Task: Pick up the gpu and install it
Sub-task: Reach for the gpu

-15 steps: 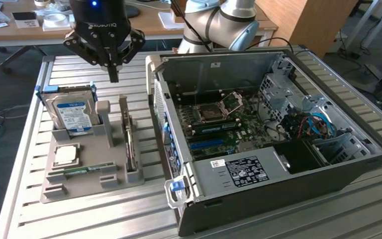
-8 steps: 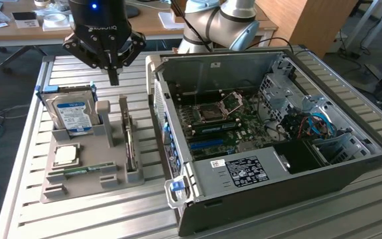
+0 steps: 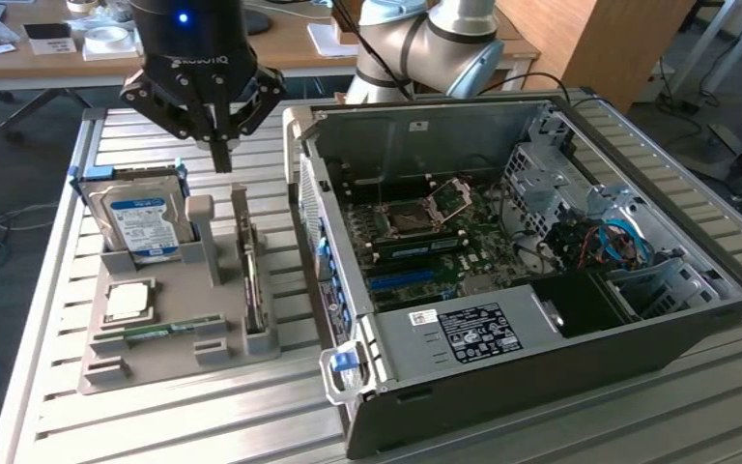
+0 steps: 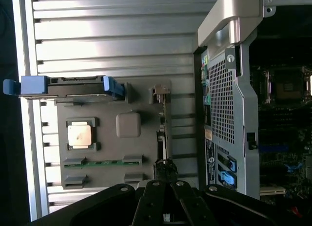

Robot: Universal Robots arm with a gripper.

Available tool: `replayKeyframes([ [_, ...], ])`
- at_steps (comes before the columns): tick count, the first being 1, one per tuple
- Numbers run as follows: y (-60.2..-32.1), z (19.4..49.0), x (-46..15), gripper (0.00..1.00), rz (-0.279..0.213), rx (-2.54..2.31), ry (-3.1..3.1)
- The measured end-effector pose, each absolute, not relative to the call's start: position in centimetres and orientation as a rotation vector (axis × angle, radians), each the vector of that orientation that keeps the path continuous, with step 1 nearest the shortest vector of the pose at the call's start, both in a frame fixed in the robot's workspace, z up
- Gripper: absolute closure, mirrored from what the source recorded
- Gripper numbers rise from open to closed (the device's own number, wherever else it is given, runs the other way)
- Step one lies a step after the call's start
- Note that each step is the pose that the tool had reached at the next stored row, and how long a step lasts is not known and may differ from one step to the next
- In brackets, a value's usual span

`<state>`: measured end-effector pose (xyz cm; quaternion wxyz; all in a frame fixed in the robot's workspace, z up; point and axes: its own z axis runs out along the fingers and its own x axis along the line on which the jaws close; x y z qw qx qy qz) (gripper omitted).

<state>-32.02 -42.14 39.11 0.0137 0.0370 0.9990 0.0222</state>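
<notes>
The gpu stands on edge as a slim dark strip in a slot of the grey holder tray, on the side nearest the computer case. In the wrist view the gpu runs as a thin line straight out from the fingertips. My gripper hangs above the case side of the tray, fingers pointing down and pressed together, holding nothing. The shut gripper sits over the near end of the card, well above it.
On the same tray are a blue-labelled hard drive, a silver CPU and a green RAM stick. The open computer case lies at the exterior view's right, motherboard exposed. All of it rests on a slatted metal table.
</notes>
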Motion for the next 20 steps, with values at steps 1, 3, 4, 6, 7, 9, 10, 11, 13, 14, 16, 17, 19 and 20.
replayKeyframes([
  [1,-42.3,39.1,-32.0,0.89,0.069,0.115,3.111],
  [3,-42.6,39.1,-32.0,0.89,0.069,0.115,3.111],
  [4,-42.8,39.1,-32.0,0.89,0.069,0.115,3.111],
  [6,-43.1,39.1,-32.0,0.89,0.069,0.115,3.111],
  [7,-43.2,39.1,-32.0,0.89,0.069,0.115,3.111],
  [9,-43.4,39.1,-32.0,0.89,0.069,0.115,3.111],
  [10,-43.6,39.1,-32.0,0.89,0.069,0.115,3.111],
  [11,-43.6,39.1,-32.0,0.89,0.069,0.115,3.111],
  [13,-43.7,39.1,-32.0,0.89,0.069,0.115,3.111],
  [14,-43.8,39.1,-32.0,0.89,0.069,0.115,3.111],
  [16,-44.0,39.1,-32.0,0.89,0.069,0.115,3.111],
  [17,-44.1,39.1,-32.0,0.89,0.069,0.115,3.111],
  [19,-44.1,39.1,-32.1,0.89,0.069,0.115,3.111],
  [20,-44.1,39.1,-32.2,0.89,0.069,0.115,3.111],
])
